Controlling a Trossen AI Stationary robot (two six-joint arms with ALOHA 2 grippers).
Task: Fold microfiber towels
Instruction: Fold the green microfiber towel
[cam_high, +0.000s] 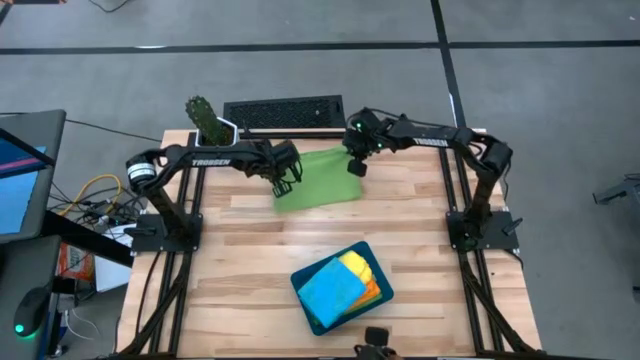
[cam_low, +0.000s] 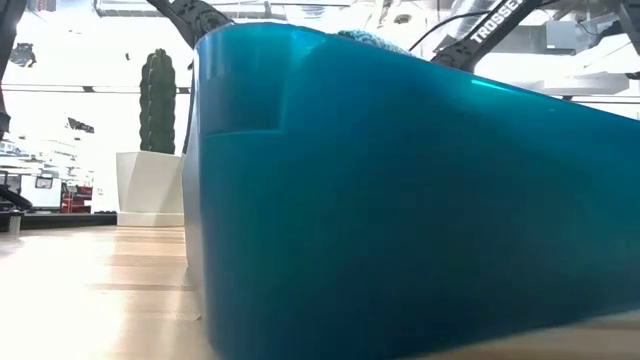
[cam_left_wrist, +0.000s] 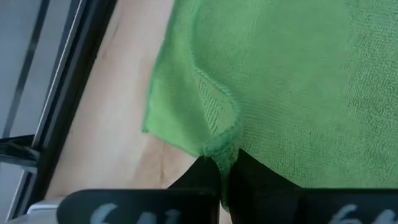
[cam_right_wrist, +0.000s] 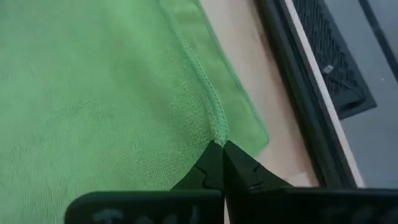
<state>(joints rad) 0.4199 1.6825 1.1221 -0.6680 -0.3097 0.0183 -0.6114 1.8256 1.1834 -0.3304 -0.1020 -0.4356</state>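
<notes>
- Green microfiber towel lies spread on the far middle of the wooden table, between the two arms, with one layer folded over another along a stitched hem
- At the table's far left corner stands a potted cactus; in the low view it rises behind the tabletop in a white planter
- The left gripper is at the towel's left edge, its fingers pressed together and pinching a bunched corner of the green cloth; bare wood shows just beside that corner
- A black keyboard sits just beyond the table's far edge, behind the towel
- The right gripper is at the towel's far right corner, its fingers closed on the hem where the stitched seam runs into them
- Toward the near middle of the table, well apart from the green towel, rests a dark teal tray turned at an angle
- In the tray lie a bright sky-blue towel on top, with a yellow towel and an orange towel showing at its right side
- In the low view the tray's wall fills most of the frame
</notes>
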